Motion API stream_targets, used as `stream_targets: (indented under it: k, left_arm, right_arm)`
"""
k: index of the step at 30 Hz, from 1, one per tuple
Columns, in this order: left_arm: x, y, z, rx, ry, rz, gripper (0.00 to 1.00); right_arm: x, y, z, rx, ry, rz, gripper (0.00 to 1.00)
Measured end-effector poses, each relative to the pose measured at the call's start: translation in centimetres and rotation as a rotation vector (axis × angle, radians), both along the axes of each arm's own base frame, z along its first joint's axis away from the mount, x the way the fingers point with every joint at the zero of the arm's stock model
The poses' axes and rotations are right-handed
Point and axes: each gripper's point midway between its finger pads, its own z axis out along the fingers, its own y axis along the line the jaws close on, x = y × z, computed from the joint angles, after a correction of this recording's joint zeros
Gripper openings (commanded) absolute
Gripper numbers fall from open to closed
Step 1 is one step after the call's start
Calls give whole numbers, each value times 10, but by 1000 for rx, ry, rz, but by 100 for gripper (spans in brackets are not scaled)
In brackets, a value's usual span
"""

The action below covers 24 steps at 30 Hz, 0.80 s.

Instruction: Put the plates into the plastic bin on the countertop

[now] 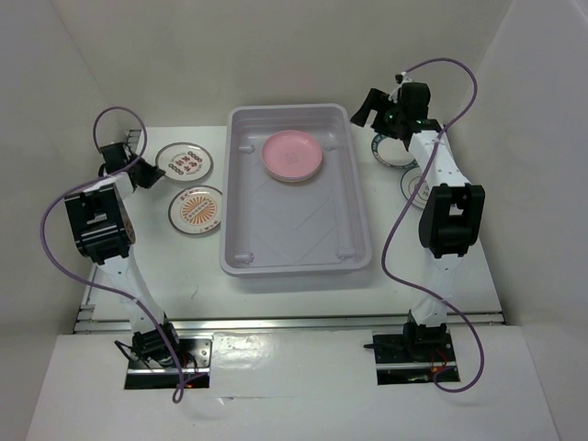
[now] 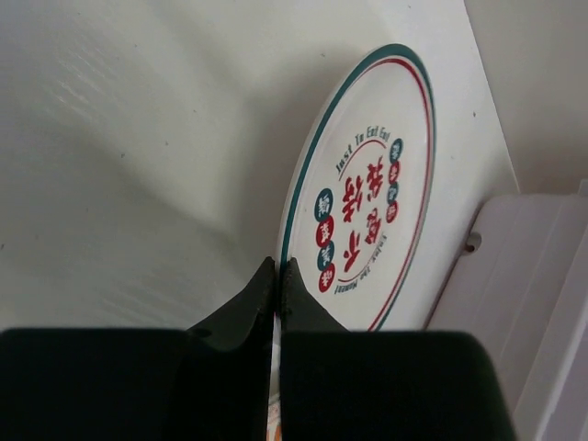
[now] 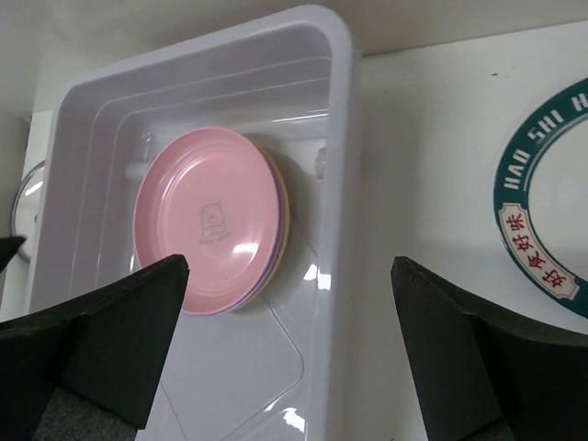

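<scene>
Though well begun, not yet half done by count of the plates in view. Already inside the bin (image 1: 294, 230), ahead of and below the right hand (image 3: 287, 276): a stack of three, with the pink plate (image 3: 207, 220) on top, a lavender plate (image 3: 250, 301) under it and a yellow plate (image 3: 284, 202) lowest, the last two seen only by their edges. Set toward the far end of the bin, with the near part of the bin floor bare.

Left to move: four plates, all on the tabletop (image 1: 294, 296) outside the bin. Pinched at its near rim by the left hand (image 2: 277, 268): the plate with red marks (image 2: 367, 202), with the fingers almost together and only the thin rim between them, so judged as held. Lifted off the tabletop or resting on it: cannot tell. Near the left hand, on its bin side: the sunburst plate (image 1: 196, 210), lying flat, not touched. To the right of the right hand, near it: the green-rimmed plate (image 3: 507, 184), flat on the tabletop, not touched. Near that one, partly hidden under the right arm: the plate with a line drawing (image 1: 412, 184).

Right hand opened wide, holding nothing, hanging above the right wall of the bin, between the stack and the green-rimmed plate. Probably free to take the green-rimmed plate next, with the plate with red marks to go in from the other side. Then two more trips, at least, before calling the task complete.
</scene>
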Motion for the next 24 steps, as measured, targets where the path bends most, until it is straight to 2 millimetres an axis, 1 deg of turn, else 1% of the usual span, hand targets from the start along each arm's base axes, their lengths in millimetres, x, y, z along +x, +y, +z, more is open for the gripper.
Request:
stream_targets:
  k: [2,3,5,7,10,13,14,16,17,18,19,20,22,24]
  left_arm:
    - [-6,-1,14,30,2,-23,0]
    - [-9,-2,25,43,-1,-29,0]
    - [-16,-2,54,93,-22,-46,0]
    - [-21,-3,92,137,-73,-54,0]
    - [-26,-4,158,215,-185,-66,0]
    - [-28,-15,217,281,-300,-104,0]
    - [-27,-21,233,296,-334,-131,0]
    - [-24,-42,262,315,-397,-206,0]
    - [-20,-56,275,318,-428,-250,0]
    - [-16,-74,286,325,-457,-304,0]
    - [-13,-90,293,323,-478,-349,0]
    - [-9,-111,298,317,-500,-400,0]
    - [-2,-152,298,302,-525,-502,0]
    - [3,-191,284,266,-518,-592,0]
  right_arm:
    - [2,-7,-4,2,16,-48,100]
    - [1,-11,-8,9,29,-66,100]
    - [-3,-21,-21,25,68,-111,100]
    - [-9,-36,-36,42,114,-159,100]
    - [-17,-71,-59,46,176,-257,100]
    - [-24,-106,-73,22,205,-362,100]
    - [-26,-114,-75,11,208,-390,100]
    - [-29,-127,-75,-17,206,-439,100]
    - [-30,-130,-74,-28,203,-452,100]
    - [-31,-132,-71,-42,194,-464,100]
    - [-32,-134,-69,-56,187,-473,100]
    - [-32,-137,-67,-66,180,-483,100]
    - [-31,-142,-65,-77,168,-495,100]
    - [-31,-148,-64,-86,160,-499,100]
